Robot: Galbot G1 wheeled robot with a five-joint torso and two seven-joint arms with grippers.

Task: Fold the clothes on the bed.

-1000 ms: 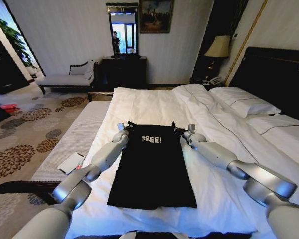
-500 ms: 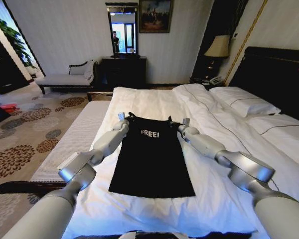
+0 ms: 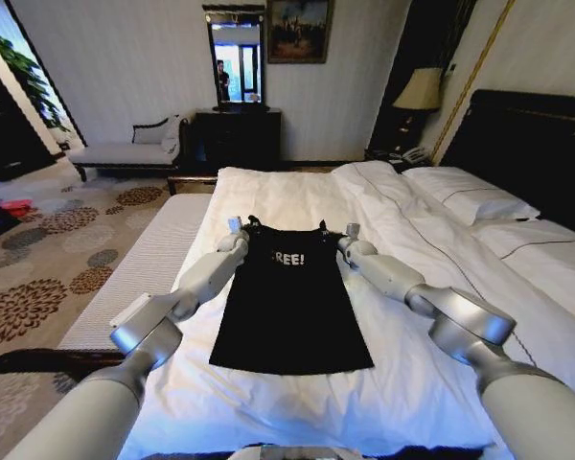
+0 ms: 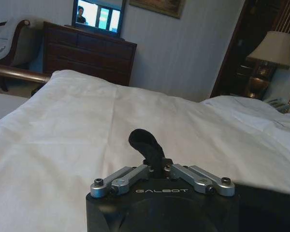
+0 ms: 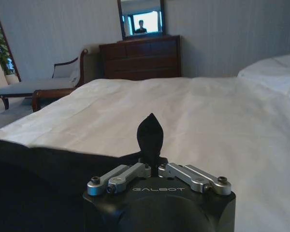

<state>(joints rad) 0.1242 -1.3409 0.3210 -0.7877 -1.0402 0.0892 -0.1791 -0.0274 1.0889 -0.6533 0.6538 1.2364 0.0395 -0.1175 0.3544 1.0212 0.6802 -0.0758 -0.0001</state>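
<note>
Across the room, head view, biggest item first:
bed (image 3: pixel 297 206): double, white duvet, dark headboard at right; pillows near the headboard.
bench (image 3: pixel 144 268): grey upholstered, along the bed's left side, flat white item lying on it.
dresser (image 3: pixel 238 139): dark wood against the far wall, mirror above it.
clothes (image 3: pixel 289 302): one black garment lying flat on the duvet, roughly mid-bed, long axis running away from the robot. White lettering near the far end, first letter partly covered. Far edge is lifted at both corners; near hem lies flat.
left arm: stretched forward over the bed's left part, reaching the garment's far left corner.
right arm: stretched forward likewise, reaching the far right corner.
left gripper (image 3: pixel 238 233): clenched on the far left corner of the clothes; left wrist view shows a black nub of fabric sticking up between the closed fingers (image 4: pixel 152 166).
right gripper (image 3: pixel 345 238): clenched on the far right corner; right wrist view shows a pointed black tuft pinched between the fingers (image 5: pixel 150 166), dark cloth spreading to one side.
</note>
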